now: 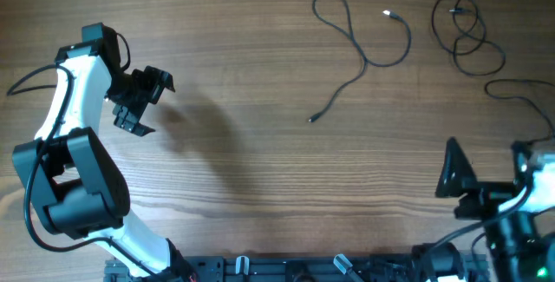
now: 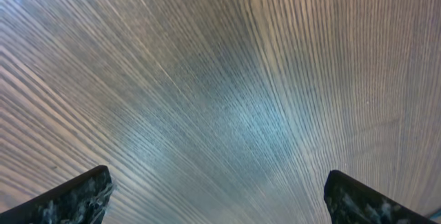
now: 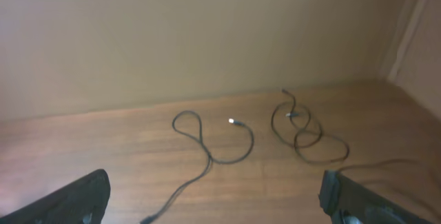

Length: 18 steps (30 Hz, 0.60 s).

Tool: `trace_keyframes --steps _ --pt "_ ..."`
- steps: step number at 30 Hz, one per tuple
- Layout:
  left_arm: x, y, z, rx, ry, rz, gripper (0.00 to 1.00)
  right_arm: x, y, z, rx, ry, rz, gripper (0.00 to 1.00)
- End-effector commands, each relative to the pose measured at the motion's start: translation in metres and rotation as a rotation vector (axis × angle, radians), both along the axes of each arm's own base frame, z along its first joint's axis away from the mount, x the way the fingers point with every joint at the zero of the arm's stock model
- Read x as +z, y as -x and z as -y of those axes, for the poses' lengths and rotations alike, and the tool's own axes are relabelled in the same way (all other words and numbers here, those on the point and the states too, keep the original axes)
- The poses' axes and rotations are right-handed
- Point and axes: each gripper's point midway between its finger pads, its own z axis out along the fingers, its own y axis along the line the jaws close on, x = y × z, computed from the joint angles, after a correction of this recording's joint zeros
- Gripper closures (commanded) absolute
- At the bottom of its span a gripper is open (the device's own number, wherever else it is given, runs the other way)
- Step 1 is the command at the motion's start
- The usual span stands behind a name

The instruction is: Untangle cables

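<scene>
The cables were found lying loose on the wooden tabletop [image 1: 260, 195], in its far right part, with nothing holding them. The first cable [image 1: 365, 63] was spread in an open curve. It had a small loop toward the far edge, a bright plug [image 1: 388, 12] beside that, and its other end nearer the middle of the tabletop. The second cable [image 1: 464, 35] was coiled in overlapping loops close to the far right corner, apart from the first. A further thin cord [image 1: 520, 98] was seen running toward the right edge; what it belonged to could not be told.

The left gripper [image 1: 153, 104] was held over the left part of the tabletop, jaws spread wide and empty. Only wood grain was shown between its fingers [image 2: 76, 200] in the left wrist view.

The right gripper [image 3: 220, 207] was placed at the near right corner, jaws likewise parted and empty. Both fingers of it were caught from overhead. A plain wall [image 3: 207, 38] behind both cables was shown by the right wrist view alone.
</scene>
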Motion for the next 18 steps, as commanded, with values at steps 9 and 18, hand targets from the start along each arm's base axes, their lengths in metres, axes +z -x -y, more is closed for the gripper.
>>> trace_keyframes --steps 9,18 --pt "0.009 -0.001 -0.001 -0.001 -0.002 0.029 0.00 -0.076 -0.037 0.035 -0.272 -0.210 0.001 0.00" --pt "0.009 -0.001 -0.001 -0.001 -0.002 0.029 0.00 -0.077 -0.035 0.037 -0.290 -0.259 0.013 0.00"
